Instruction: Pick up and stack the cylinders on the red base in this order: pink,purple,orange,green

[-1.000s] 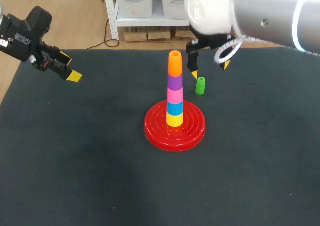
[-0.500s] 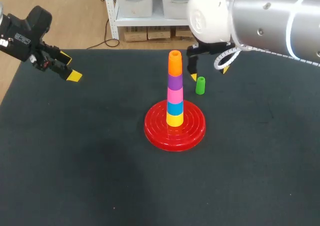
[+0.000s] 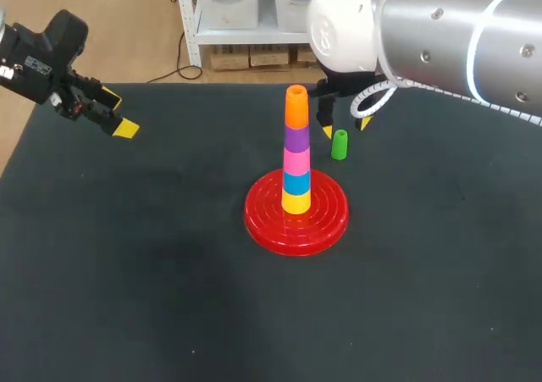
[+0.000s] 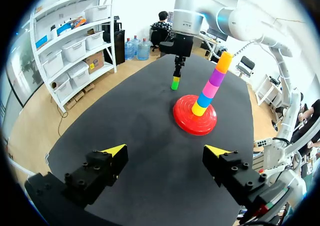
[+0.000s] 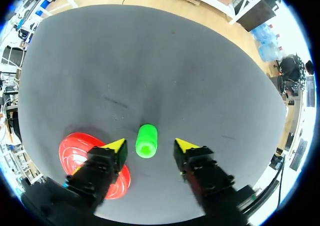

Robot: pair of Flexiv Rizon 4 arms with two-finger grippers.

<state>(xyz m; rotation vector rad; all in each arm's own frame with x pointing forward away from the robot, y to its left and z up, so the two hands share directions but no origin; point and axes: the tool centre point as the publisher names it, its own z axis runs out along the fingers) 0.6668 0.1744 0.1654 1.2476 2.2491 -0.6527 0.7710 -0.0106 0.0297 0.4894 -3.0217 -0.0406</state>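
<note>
The red base (image 3: 296, 215) sits near the middle of the table (image 3: 127, 272) and carries a stack (image 3: 295, 157) of yellow, blue, pink, purple and orange cylinders. The green cylinder (image 3: 340, 144) stands upright on the table, just beside the base toward the far edge. The right gripper (image 5: 150, 146) hangs over it, fingers spread wide on either side, neither touching. The left gripper (image 3: 118, 114) hovers over the far left corner, also spread wide.

Right arm's yellow-tipped two-finger gripper (image 3: 345, 127) shifted sideways toward stacked tower, now straddling small green plastic cylinder (image 3: 339, 144) from above, fingers apart.
</note>
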